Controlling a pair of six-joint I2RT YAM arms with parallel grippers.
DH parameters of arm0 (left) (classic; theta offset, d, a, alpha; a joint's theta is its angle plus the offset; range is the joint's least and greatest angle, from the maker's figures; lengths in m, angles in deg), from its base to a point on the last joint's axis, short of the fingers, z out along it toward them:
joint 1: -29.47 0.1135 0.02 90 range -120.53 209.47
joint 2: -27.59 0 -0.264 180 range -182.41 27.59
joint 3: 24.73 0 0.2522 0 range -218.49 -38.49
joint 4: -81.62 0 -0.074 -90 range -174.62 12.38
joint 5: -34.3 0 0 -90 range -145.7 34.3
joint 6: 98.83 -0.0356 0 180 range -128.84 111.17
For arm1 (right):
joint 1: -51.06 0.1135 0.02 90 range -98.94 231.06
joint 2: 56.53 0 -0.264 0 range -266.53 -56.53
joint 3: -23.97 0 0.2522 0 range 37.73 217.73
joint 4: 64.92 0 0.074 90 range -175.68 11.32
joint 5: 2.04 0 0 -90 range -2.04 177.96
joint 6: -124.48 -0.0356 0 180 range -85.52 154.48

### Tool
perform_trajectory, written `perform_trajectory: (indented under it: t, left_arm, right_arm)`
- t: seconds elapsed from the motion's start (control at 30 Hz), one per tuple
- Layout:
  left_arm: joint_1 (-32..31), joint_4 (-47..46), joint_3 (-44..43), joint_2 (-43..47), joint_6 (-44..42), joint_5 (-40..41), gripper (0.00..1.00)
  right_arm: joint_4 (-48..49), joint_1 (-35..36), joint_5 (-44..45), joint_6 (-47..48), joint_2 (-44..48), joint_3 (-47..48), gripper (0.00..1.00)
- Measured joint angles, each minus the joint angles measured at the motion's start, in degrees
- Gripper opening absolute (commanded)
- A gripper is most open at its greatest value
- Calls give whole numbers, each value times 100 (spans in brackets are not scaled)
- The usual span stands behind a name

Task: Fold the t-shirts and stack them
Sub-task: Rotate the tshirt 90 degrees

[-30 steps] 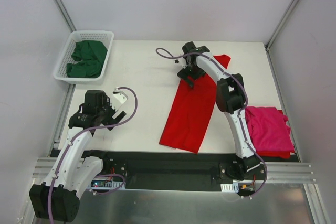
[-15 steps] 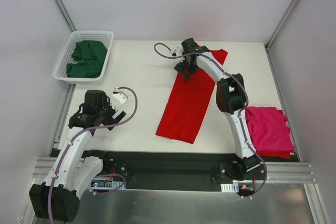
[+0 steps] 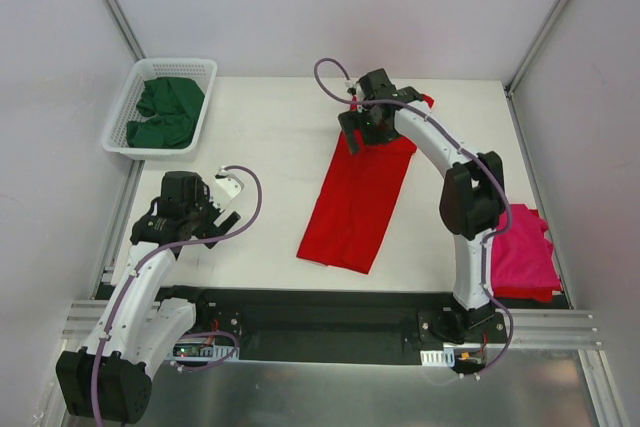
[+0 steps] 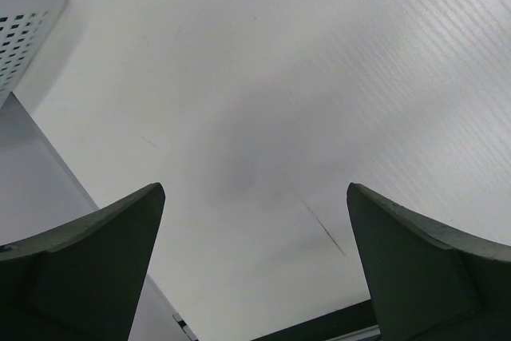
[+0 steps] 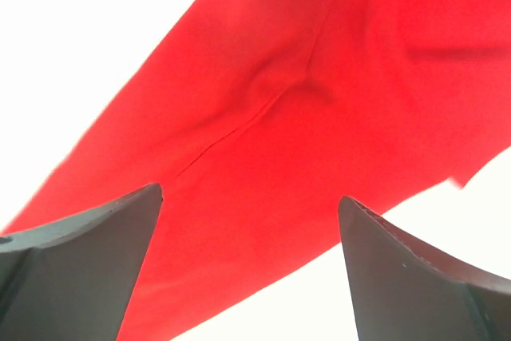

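Observation:
A bright red t-shirt lies as a long folded strip across the middle of the table, slanting from far right to near left. My right gripper is open and empty just above its far end; the wrist view shows red cloth below the spread fingers. A magenta-pink t-shirt lies folded at the near right on a bit of red cloth. Dark green t-shirts lie in the basket. My left gripper is open and empty over bare table at the near left.
A white lattice basket stands at the far left corner; its corner shows in the left wrist view. A black rail runs along the table's near edge. Grey walls close in the left, back and right.
My right gripper has risen above the red shirt's far end. The shirt's far corner still sticks out. The left arm has not moved.

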Motion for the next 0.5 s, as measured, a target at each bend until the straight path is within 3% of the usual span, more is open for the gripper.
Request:
perform_trajectory:
  t: [0.2,0.5]
  left_arm:
    - [0,-2,0,7,0,0,99]
    - [0,4,35,94,2,0,99]
  right_arm:
    - [216,306,444,-1121,352,-811,96]
    - [415,824,1071,-1644,153,-1602,96]
